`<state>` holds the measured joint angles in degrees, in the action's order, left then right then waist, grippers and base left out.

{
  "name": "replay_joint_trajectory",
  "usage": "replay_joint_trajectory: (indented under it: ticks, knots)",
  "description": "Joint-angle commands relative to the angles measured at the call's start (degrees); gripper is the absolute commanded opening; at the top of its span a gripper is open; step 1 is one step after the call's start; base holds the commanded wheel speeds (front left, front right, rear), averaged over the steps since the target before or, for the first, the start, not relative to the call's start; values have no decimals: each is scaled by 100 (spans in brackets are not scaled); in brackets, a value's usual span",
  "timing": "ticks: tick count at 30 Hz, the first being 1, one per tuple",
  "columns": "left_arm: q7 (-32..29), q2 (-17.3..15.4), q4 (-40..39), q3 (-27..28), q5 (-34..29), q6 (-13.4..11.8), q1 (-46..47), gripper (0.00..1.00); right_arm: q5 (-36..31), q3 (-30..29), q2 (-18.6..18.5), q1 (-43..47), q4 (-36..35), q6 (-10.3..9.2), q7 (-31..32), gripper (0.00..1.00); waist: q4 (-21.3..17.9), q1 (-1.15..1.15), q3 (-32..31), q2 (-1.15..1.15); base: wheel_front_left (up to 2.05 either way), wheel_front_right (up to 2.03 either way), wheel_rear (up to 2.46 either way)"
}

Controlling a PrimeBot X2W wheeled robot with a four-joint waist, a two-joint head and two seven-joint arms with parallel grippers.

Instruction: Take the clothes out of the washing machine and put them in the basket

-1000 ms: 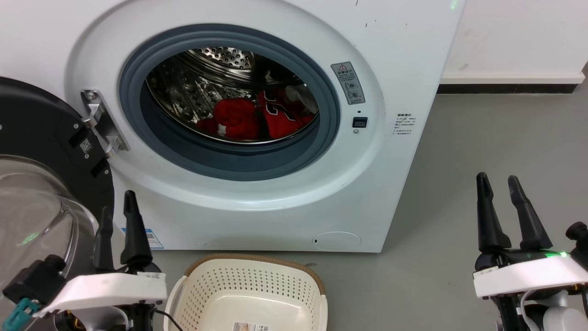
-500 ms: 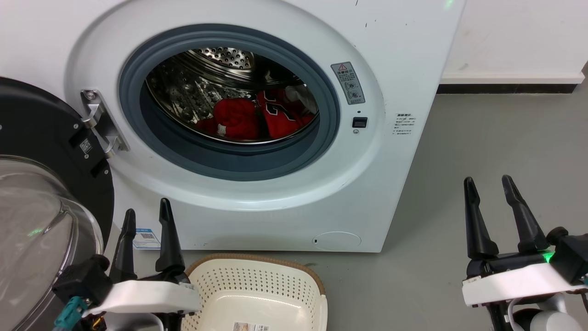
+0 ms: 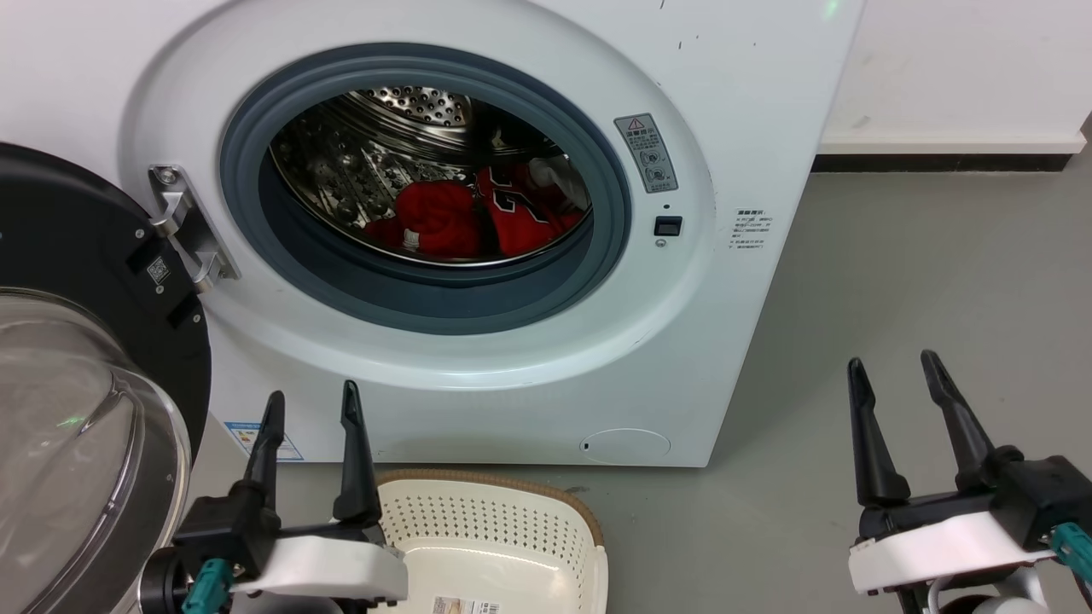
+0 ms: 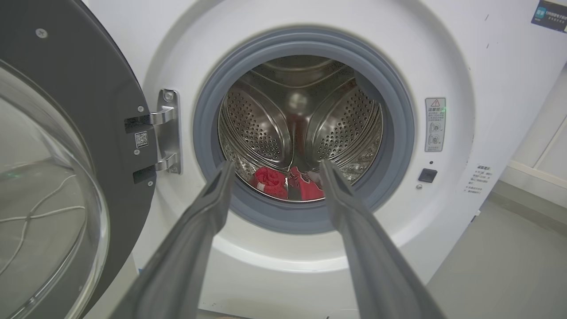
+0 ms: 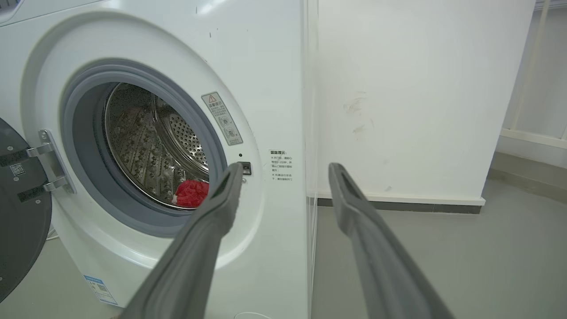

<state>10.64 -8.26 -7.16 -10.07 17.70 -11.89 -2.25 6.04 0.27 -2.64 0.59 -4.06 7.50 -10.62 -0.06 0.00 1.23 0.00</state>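
Clothes (image 3: 473, 217) low in drum (image 3: 375, 158), door (image 3: 68, 230) wide for reach. Basket (image 3: 478, 476) just below for drop. Left gripper (image 3: 311, 392), right gripper (image 3: 891, 360) spread, empty.

White front-loading washing machine (image 3: 751, 102), upper frame; black-framed glass door (image 3: 51, 247) swung open, left. Plain red garment (image 3: 437, 220) touching lettered red jersey (image 3: 531, 223), low in steel drum (image 3: 375, 170). Cream perforated basket (image 3: 478, 522), bottom centre, just before machine.
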Motion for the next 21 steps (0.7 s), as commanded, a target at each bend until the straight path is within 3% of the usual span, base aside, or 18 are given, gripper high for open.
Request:
replay_joint_trajectory:
  ticks: [1, 15, 21]
  knots:
    - [42, -43, -8, -52, -120, -45, -50, 100, -110, 5, -28, 54, 9, -2, -44, 100, -2, 0, -3, 0, 0, 0, 0]
    - [219, -108, 89, -315, -693, -94, -140, 100, -633, 171, -31, 169, 185, -2, -217, 100, -12, 0, -10, 0, 0, 0, 0]
    - [286, -20, 177, -261, -869, 17, -239, 100, -712, 195, -32, 204, 306, -2, -283, 100, -15, 0, -23, 0, 0, 0, 0]
